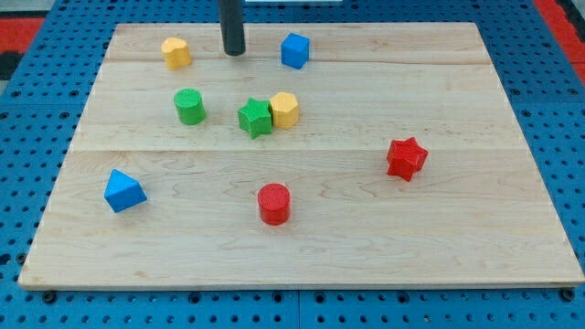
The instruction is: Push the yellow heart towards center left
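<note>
Now | my tip [234,53] near yellow heart [176,52], on the view's right, apart | claw state: cannot tell

The arm shows only as its straight dark rod, coming down from the view's top edge a little left of the middle. The rod stands upright, with no visible lean to either side. The tip [234,52] sits near the view's top, at the rod's rounded lower end, down at the surface. Nothing of the arm above the rod can be seen; the frame cuts it off.
</note>
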